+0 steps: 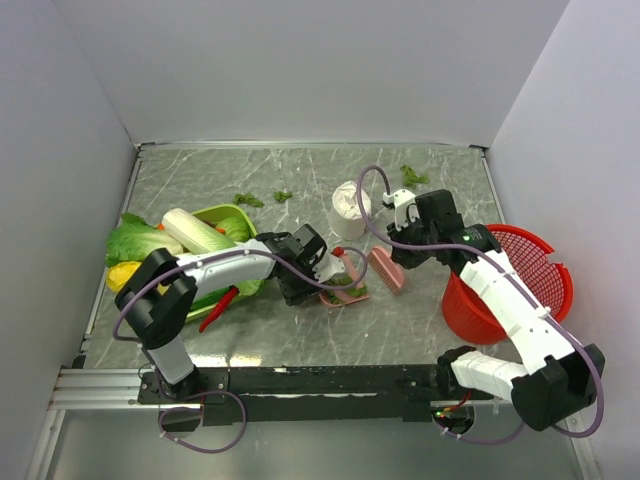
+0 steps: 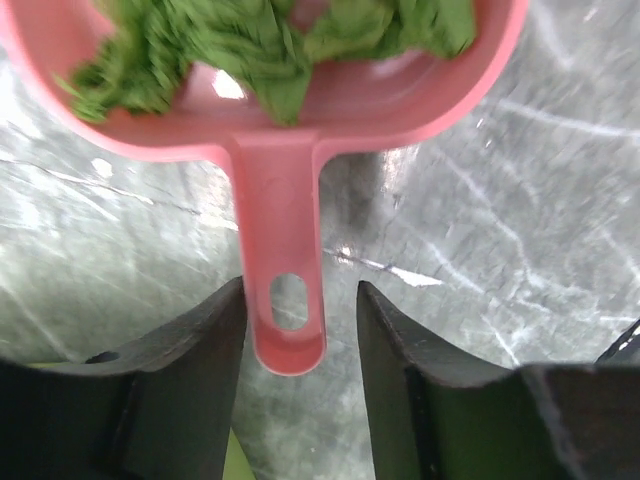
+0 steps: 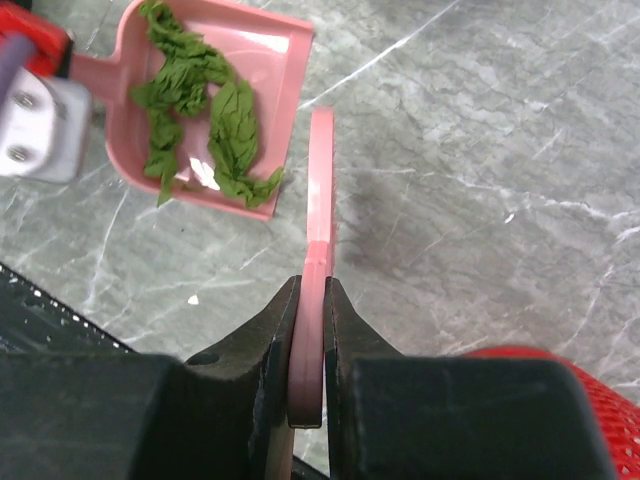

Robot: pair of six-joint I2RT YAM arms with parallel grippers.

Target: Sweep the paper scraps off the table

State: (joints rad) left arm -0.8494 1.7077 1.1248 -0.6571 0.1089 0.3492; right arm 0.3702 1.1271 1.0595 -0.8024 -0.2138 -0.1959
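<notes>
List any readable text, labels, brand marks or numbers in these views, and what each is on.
None readable in any view. The pink plastic dustpan, pink plastic brush, red mesh basket and grey marble-patterned table show no print.

Red basket [image 1: 547, 268] right; green tray [image 1: 236, 212] holding vegetables [image 1: 140, 243] left.

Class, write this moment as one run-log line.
left tool: open, astride dustpan handle | right tool: shut on brush | dustpan: holds scraps | table: far scraps unswept
</notes>
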